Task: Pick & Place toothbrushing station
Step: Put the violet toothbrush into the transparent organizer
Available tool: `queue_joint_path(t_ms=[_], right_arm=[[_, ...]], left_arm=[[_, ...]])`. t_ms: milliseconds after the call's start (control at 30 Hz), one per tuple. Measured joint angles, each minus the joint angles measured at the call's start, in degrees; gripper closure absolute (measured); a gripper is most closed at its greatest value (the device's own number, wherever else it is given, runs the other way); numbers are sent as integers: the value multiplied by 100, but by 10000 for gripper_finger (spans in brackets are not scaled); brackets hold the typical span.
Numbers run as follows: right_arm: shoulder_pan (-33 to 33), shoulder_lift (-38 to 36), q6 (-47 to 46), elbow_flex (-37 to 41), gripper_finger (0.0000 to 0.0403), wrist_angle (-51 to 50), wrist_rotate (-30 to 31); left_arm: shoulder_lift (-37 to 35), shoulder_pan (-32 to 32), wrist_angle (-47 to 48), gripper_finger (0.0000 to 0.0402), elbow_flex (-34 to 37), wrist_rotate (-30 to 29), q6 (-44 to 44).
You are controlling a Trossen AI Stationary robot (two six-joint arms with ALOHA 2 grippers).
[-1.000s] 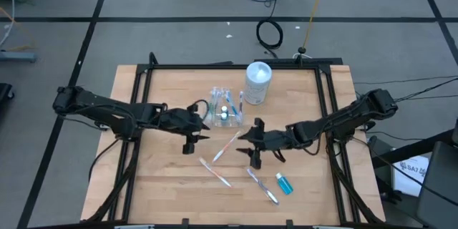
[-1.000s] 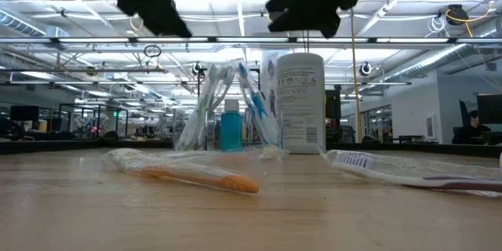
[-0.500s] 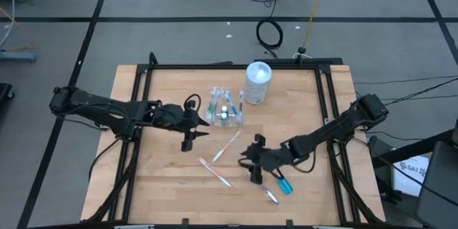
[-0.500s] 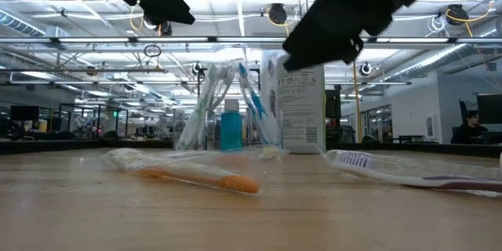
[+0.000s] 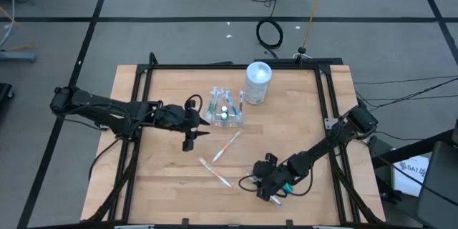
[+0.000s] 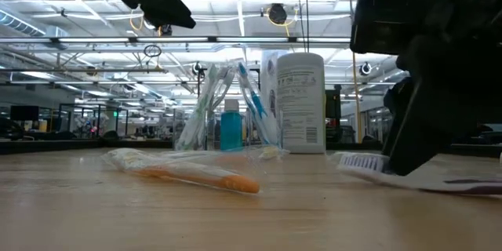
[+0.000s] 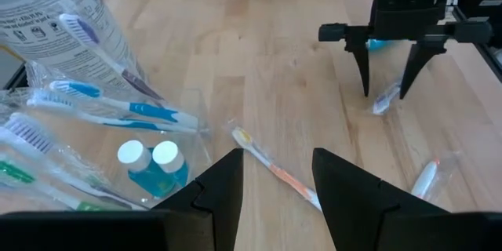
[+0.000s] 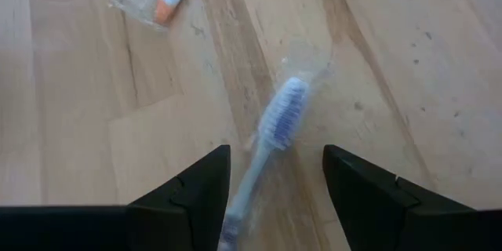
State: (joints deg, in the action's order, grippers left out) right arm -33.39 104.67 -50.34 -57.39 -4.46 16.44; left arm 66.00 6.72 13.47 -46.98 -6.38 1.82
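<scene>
While the left gripper (image 5: 188, 137) hangs open just beside the clear cup (image 5: 225, 111) of brushes, the right gripper (image 8: 268, 184) straddles a wrapped blue-bristled toothbrush (image 8: 276, 123) lying flat near the table's front, fingers spread; best to drop squarely over the slim handle and pinch mid-shaft, as film could slip

The worktop (image 5: 172, 186) is pale, matt, smooth-planked wood. The toothbrushes (image 7: 110, 106) are glossy plastic in crinkly clear film. The canister (image 6: 301, 102) wears a printed paper label.
</scene>
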Motion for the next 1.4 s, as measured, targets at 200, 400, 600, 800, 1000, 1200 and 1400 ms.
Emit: queue_joint_path(t_ms=[200,400,600,800,1000,1200,1400], right_arm=[[11,24,37,81,207,15,42],[11,10,296,287,226,56,45],[47,-6,545,353,295,34,53],[247,-51,615,367,366,236,-54],[468,-98,839,390,394,680,-97],[863,-315,1227,384,383,1664,15],[1409,-778,2389,372,398,2277,480]], left_arm=[[0,0,10,243,0,-6,31],[0,0,13,243,0,-12,10],[0,0,50,243,0,-14,-1],[0,0,48,243,0,-14,-3],[0,0,54,243,0,-16,-6],[0,0,140,243,0,-16,-12],[0,0,144,243,0,-17,-14]])
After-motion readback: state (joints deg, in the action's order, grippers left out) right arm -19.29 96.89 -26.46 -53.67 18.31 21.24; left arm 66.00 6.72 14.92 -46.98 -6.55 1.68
